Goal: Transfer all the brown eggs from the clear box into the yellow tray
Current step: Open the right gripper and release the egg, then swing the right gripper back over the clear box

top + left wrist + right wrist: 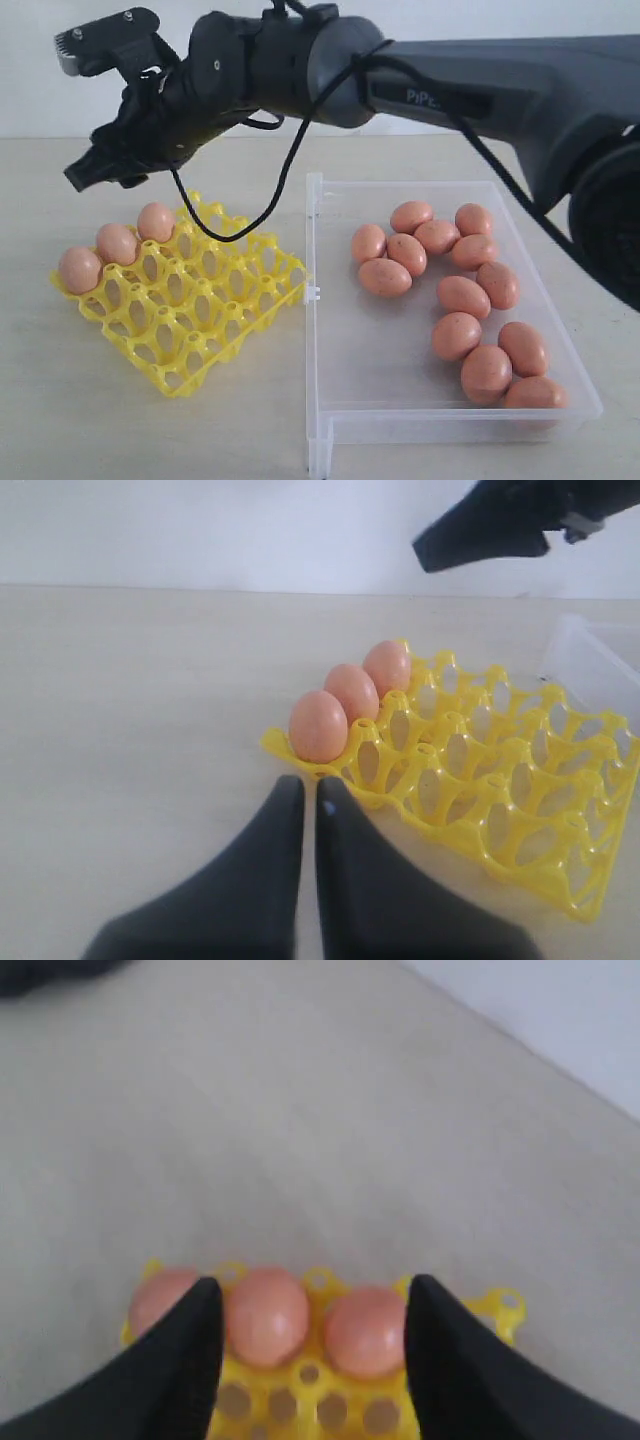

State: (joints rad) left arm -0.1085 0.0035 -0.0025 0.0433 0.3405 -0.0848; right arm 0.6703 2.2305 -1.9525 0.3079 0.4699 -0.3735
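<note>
Three brown eggs (pixel 117 243) sit in a row along the far left edge of the yellow tray (pixel 200 310). Several more brown eggs (pixel 463 296) lie loose in the clear box (pixel 315 300) to the tray's right. My right gripper (pixel 72 115) has reached across and hangs open above the tray's egg row with nothing in it. In the right wrist view its gripper (pixel 312 1295) frames two of the eggs (pixel 267 1315) below. My left gripper (pixel 305 790) is shut and empty, well above the table just short of the tray (pixel 480 780) and its nearest egg (pixel 318 725).
The right arm (pixel 480 90) stretches over the clear box from the right. One of its dark fingers (pixel 480 525) shows high in the left wrist view. Bare pale table (pixel 60 400) lies left of and in front of the tray.
</note>
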